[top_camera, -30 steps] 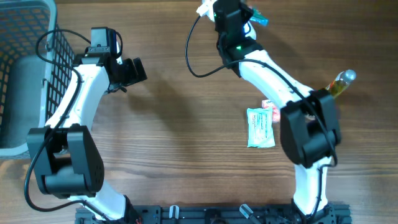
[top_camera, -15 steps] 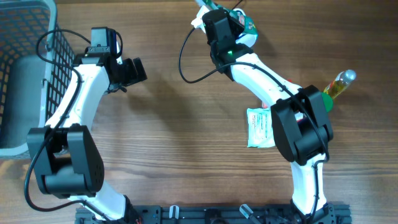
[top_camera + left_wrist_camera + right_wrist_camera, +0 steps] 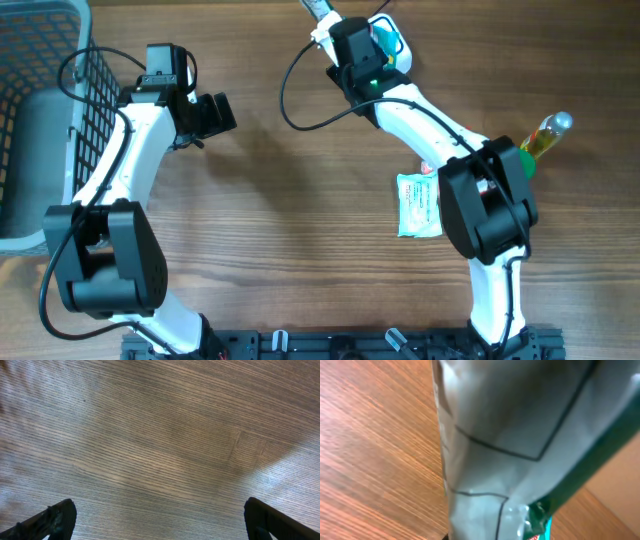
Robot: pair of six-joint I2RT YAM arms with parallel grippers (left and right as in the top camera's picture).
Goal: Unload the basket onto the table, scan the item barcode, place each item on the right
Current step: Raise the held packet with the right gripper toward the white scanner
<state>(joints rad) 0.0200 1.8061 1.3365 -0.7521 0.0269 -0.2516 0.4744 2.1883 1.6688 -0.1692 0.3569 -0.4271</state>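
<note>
The right gripper (image 3: 376, 42) is clenched on the silver foil packet with green trim (image 3: 393, 40). The packet is held above the far edge of the brown wooden table (image 3: 300, 230) and fills the right wrist view (image 3: 490, 435). The left gripper (image 3: 217, 113) is fully released and holds nothing, over bare wood. Open tabletop lies between the arms.

Count:
- one pale green sachet (image 3: 418, 205), flat beside the right arm
- one yellow-filled clear bottle (image 3: 545, 134), near the right edge
- one grey wire basket (image 3: 45, 110), at the left edge
</note>
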